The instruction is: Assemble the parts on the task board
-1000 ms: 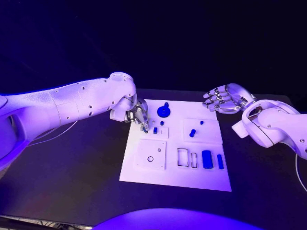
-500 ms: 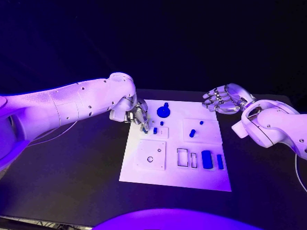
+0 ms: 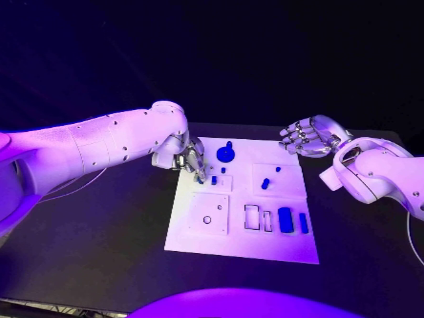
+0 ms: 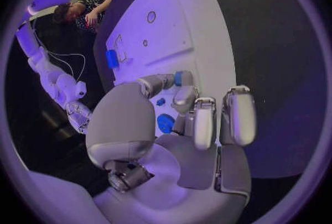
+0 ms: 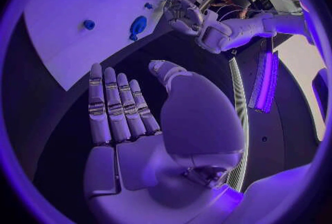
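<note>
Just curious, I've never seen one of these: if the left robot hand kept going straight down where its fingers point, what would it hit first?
Probably the small blue part at its fingertips, then the board; depth is hard to judge.

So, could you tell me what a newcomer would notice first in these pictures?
Probably the white task board in the middle of the black table, dotted with small blue parts. Next, the left hand pinching a blue piece at the board's far left, while the right hand hovers open beyond the far right corner.

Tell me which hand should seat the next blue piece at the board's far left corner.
Left, probably. The left hand is already over that corner of the board, pinching a small blue piece. The right hand hangs open beyond the far right corner, holding nothing.
</note>
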Controlling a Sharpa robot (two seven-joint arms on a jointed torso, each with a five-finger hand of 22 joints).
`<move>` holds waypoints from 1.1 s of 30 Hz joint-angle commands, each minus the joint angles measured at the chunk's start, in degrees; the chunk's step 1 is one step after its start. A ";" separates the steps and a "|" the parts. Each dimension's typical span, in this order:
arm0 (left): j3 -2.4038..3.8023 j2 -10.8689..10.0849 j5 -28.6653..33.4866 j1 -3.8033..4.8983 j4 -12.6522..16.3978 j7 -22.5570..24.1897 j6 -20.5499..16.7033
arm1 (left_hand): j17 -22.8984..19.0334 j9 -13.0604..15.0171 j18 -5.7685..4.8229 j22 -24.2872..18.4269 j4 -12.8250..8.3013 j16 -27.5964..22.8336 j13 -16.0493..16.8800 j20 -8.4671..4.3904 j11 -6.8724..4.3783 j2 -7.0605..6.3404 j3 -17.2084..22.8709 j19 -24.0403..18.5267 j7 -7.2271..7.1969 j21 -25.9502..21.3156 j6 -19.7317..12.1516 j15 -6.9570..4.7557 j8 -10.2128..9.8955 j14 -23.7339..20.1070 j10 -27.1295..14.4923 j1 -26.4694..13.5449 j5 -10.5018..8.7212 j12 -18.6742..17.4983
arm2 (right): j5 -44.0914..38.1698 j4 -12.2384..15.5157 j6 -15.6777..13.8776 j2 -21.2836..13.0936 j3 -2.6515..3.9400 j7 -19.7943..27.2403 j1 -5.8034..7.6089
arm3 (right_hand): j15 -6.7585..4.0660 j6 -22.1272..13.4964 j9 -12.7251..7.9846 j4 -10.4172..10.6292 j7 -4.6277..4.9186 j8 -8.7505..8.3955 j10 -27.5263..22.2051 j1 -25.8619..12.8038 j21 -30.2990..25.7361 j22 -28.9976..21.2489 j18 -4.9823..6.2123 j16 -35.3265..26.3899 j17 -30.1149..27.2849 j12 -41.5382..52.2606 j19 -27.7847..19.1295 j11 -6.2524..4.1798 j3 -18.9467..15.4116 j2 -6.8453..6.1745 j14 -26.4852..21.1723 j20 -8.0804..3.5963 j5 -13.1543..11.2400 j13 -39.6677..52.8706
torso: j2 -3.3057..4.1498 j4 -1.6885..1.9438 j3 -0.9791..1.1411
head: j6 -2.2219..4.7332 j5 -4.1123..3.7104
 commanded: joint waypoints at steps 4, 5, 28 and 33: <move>-0.18 0.20 0.33 -0.24 0.23 0.26 0.41 | 14.72 0.07 -0.32 2.18 -9.95 0.25 0.10 -0.05 -0.02 0.25 9.59 0.58 -0.96 0.42 1.06 -0.12 0.10 5.85 0.44 0.08 0.35 0.17 | -0.17 0.08 0.83 0.02 0.01 0.80 -0.02 | 0.22 0.49 -0.05 -0.36 3.72 -0.30 0.56 -0.02 0.03 -0.05 0.69 -0.16 -0.05 -0.32 0.42 0.02 0.12 0.36 0.33 0.10 0.21 0.00 | 0.01 -0.01 0.00 | -0.13 -0.09; -0.19 0.20 0.33 -0.25 0.23 0.23 0.39 | 14.72 0.07 -0.32 2.18 -9.95 0.25 0.10 -0.05 -0.02 0.25 9.59 0.58 -0.96 0.42 1.06 -0.12 0.10 5.85 0.44 0.08 0.35 0.17 | -0.17 0.08 0.83 0.02 0.01 0.80 -0.02 | 0.22 0.49 -0.05 -0.36 3.72 -0.30 0.56 -0.02 0.03 -0.05 0.69 -0.16 -0.05 -0.32 0.42 0.02 0.12 0.36 0.33 0.10 0.21 0.00 | -0.01 -0.01 -0.01 | -0.13 -0.11; -0.38 0.21 0.40 -0.44 0.42 -0.88 -1.71 | 15.09 1.35 -0.46 2.90 -9.18 0.44 1.83 -0.28 -0.28 0.36 6.96 0.94 -1.27 0.90 2.19 -0.35 -0.71 5.96 1.68 -1.41 6.42 1.05 | -0.17 0.12 0.87 -0.04 0.01 0.78 -0.02 | 0.22 0.56 -0.10 -0.43 3.72 -0.40 0.66 -0.03 0.04 -0.18 0.69 -0.15 -0.23 -0.51 0.42 0.02 0.17 0.35 0.34 0.11 0.27 0.01 | -0.01 0.00 0.00 | -0.26 -0.23; -0.45 0.33 0.35 -0.69 0.41 -0.96 -3.16 | 15.09 1.60 -0.45 2.86 -8.58 0.44 2.06 -0.30 -0.34 0.77 6.26 0.89 -1.38 0.85 2.32 -0.38 -0.77 5.96 1.86 -1.84 6.42 1.14 | -0.17 0.11 0.89 -0.03 0.01 0.79 -0.02 | 0.22 0.63 -0.16 -0.54 3.72 -0.51 0.77 0.01 0.06 -0.32 0.70 -0.13 -0.43 -0.72 0.43 0.02 0.31 0.39 0.37 0.11 0.79 0.01 | -0.03 -0.01 0.02 | -0.29 -0.27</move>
